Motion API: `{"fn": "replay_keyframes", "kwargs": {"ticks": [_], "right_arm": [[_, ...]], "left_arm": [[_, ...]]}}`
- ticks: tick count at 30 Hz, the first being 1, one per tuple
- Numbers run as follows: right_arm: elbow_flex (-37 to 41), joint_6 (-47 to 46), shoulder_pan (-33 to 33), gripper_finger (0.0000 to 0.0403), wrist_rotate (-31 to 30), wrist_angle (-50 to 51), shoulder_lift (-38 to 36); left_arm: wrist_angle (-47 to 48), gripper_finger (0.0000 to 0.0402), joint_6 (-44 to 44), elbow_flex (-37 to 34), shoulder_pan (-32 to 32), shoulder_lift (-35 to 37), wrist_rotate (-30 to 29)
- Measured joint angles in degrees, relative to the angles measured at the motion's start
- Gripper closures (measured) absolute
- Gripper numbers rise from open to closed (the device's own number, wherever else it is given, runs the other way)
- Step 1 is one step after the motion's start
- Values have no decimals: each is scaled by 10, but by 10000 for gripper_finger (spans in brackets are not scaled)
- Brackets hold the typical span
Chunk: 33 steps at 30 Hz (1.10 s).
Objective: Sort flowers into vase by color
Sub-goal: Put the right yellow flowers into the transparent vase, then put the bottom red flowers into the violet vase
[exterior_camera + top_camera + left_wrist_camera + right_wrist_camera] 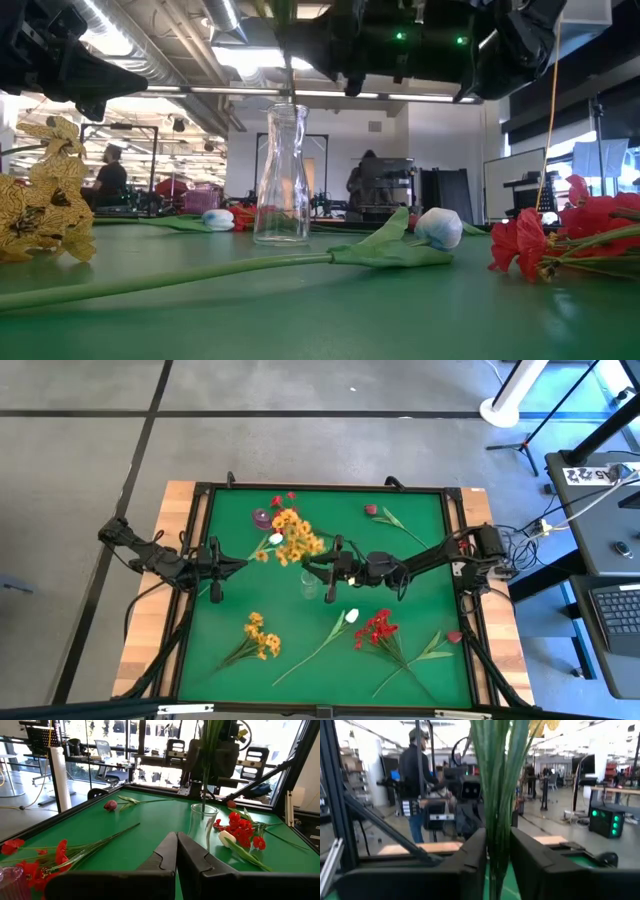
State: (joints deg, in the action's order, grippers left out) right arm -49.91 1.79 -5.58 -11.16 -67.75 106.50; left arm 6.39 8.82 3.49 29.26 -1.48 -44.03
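Green felt (400, 560) is showing from above, where the right gripper (318, 568) is clenching a yellow-orange spray (292, 538) over the glass vase (308, 586).

At table level, stems are entering the vase neck.

Wrist views: left gripper (176, 851) is sitting clenched, empty. Stems look light and floppy; low grips seem best.

On the green mat (420, 585) there are two yellow-orange sprays, one far (293, 538) and one near (262, 635), two red clusters, far (283, 501) and near (377, 628), two white tulip buds (351, 616) (275, 539), and two dark pink rose buds (370, 510) (454, 637). One clear glass vase (308, 586) stands at centre and one pink cup (262, 518) stands far left. Two arms are present, each with one gripper: left (244, 563), right (308, 568).
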Motion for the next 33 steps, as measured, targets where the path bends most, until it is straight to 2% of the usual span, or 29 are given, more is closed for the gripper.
{"fn": "replay_keyframes", "kwargs": {"ticks": [10,17,21,25,29,33], "right_arm": [[0,1,0,165,-6,174,-88],[0,-13,-1,102,-11,462,-251],[0,-59,-15,97,-3,645,-358],[0,-134,-57,108,39,782,-438],[0,-220,-141,129,28,863,-450],[0,-350,-224,151,-4,929,-415]], "left_arm": [[0,401,0,0,0,0,0],[0,401,0,0,0,0,0],[0,401,0,0,0,0,0],[0,401,0,0,0,0,0],[0,401,0,0,0,0,0],[0,401,0,0,0,0,0]]}}
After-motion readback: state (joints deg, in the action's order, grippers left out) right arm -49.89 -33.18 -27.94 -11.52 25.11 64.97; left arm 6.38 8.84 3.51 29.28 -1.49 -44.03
